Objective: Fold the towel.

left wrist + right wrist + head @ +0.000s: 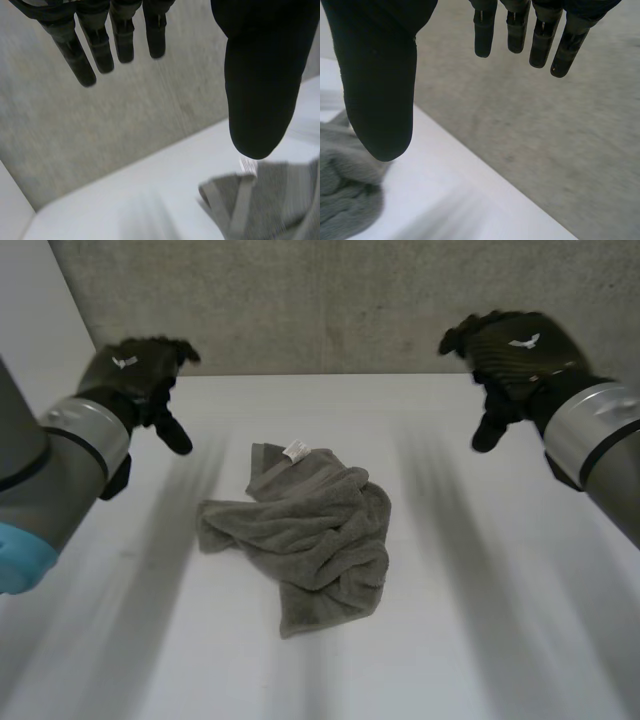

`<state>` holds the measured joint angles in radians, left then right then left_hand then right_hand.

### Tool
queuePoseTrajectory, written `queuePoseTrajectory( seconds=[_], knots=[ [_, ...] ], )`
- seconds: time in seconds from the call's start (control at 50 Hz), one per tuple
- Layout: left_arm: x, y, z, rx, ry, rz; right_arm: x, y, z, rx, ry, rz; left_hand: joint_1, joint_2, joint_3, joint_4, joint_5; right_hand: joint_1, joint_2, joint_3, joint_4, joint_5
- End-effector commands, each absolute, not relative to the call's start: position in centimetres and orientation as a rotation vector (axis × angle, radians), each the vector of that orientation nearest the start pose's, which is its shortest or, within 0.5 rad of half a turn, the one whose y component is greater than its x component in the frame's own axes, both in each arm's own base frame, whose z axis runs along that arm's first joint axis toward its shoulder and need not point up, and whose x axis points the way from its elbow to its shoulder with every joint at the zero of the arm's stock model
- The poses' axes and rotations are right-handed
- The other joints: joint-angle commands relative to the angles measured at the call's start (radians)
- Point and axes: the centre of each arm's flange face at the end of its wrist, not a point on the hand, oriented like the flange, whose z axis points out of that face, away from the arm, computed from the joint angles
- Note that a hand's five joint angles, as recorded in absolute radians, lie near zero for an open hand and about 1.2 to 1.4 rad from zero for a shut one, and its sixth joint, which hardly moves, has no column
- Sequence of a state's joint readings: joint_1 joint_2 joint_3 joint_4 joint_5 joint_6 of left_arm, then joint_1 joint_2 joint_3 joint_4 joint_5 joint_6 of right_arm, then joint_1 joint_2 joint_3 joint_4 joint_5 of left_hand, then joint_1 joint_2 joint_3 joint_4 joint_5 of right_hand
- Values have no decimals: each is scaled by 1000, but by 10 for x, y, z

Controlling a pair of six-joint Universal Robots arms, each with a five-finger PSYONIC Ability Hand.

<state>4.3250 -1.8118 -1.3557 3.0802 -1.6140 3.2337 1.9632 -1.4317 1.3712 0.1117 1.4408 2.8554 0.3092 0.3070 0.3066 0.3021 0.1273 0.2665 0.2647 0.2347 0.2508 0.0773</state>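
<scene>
Two open and empty, left hand [137,375] and right hand [515,352], above table [490,625], flanking crumpled grey towel [310,528].

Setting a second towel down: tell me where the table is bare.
The table is bare either side of the crumpled towel, toward the left hand and the right hand, and along its near edge. Only the middle is taken.

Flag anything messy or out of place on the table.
The towel lies crumpled in a heap on the table, not flat, its white tag showing at the far edge. The left robot hand and right robot hand hang open, apart from it.
</scene>
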Motion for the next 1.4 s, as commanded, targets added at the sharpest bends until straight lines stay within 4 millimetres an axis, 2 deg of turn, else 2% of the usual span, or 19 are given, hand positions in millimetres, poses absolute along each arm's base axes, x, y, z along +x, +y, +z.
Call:
queuePoseTrajectory(
  seconds=[0.02, 0.26, 0.44, 0.54, 0.58, 0.6, 0.62, 0.7, 0.74, 0.76, 0.8, 0.86, 0.9, 0.96, 1.04, 1.14, 1.24, 1.34, 1.4],
  knots=[
    [-250, -299, 246, 511, 2515, -2051, 287, -268, 291, -1036, 1878, -1876, 186, 188, 188, 193, 193, -92, -90, -60, -76, -77],
    [-238, -310, 181, 220, 2817, -1828, 343, -319, 206, -965, 1891, -1590, 66, 68, 68, 73, 73, -79, -77, -47, -63, -64],
    [-243, -303, 141, 259, 2898, -1663, 365, -323, 153, -970, 1911, -1453, 104, 106, 107, 111, 111, -73, -71, -41, -57, -58],
    [-249, -303, 136, 284, 2904, -1657, 375, -318, 136, -988, 1915, -1411, 389, 391, 391, 396, 396, 262, 264, 294, 277, 276],
    [-252, -307, 140, 286, 2881, -1705, 378, -321, 135, -985, 1914, -1437, 935, 937, 937, 942, 942, 898, 900, 930, 914, 913],
    [-252, -307, 140, 286, 2881, -1706, 378, -321, 135, -985, 1914, -1438, 938, 940, 940, 945, 945, 902, 904, 934, 917, 916],
    [-253, -312, 146, 283, 2855, -1761, 378, -328, 141, -968, 1916, -1492, 1086, 1088, 1088, 1093, 1093, 1127, 1129, 1159, 1143, 1142],
    [-260, -327, 169, 290, 2762, -1935, 377, -350, 174, -875, 1893, -1740, 1087, 1089, 1090, 1094, 1094, 1130, 1132, 1162, 1145, 1144],
    [-269, -343, 214, 335, 2586, -2177, 372, -370, 235, -703, 1751, -2076, 1087, 1089, 1090, 1094, 1094, 1130, 1132, 1162, 1145, 1144],
    [-269, -343, 214, 335, 2585, -2178, 372, -370, 235, -702, 1750, -2078, 1087, 1089, 1090, 1094, 1094, 1130, 1132, 1162, 1145, 1144],
    [-278, -356, 274, 328, 2347, -2467, 364, -369, 307, -537, 1481, -2353, 1087, 1089, 1090, 1094, 1094, 1130, 1132, 1162, 1145, 1144],
    [-281, -360, 304, 311, 2213, -2613, 358, -364, 336, -485, 1344, -2447, 1087, 1089, 1090, 1094, 1094, 1130, 1132, 1162, 1145, 1144],
    [-285, -362, 356, 261, 1955, -2855, 345, -348, 375, -415, 1139, -2565, 1087, 1089, 1090, 1094, 1094, 1130, 1132, 1162, 1145, 1144],
    [-286, -359, 385, 244, 1799, -2971, 338, -335, 380, -426, 1105, -2596, 1087, 1089, 1090, 1094, 1094, 1130, 1132, 1162, 1145, 1144],
    [-288, -357, 384, 256, 1803, -2974, 336, -330, 361, -509, 1198, -2585, 1087, 1089, 1090, 1094, 1094, 1130, 1132, 1162, 1145, 1144],
    [-305, -342, 338, 370, 2033, -2825, 340, -318, 308, -771, 1441, -2490, 1087, 1089, 1090, 1094, 1094, 1130, 1132, 1162, 1145, 1144],
    [-303, -322, 262, 535, 2298, -2484, 333, -304, 249, -1063, 1734, -2316, 1087, 1089, 1090, 1094, 1094, 1130, 1132, 1162, 1145, 1144],
    [-284, -282, 161, 810, 2477, -1974, 319, -284, 162, -1307, 2076, -1917, 1087, 1089, 1090, 1094, 1094, 1130, 1132, 1162, 1145, 1144],
    [-280, -273, 146, 863, 2491, -1890, 314, -280, 149, -1333, 2133, -1830, 1087, 1089, 1090, 1094, 1094, 1130, 1132, 1162, 1145, 1144]
  ],
)
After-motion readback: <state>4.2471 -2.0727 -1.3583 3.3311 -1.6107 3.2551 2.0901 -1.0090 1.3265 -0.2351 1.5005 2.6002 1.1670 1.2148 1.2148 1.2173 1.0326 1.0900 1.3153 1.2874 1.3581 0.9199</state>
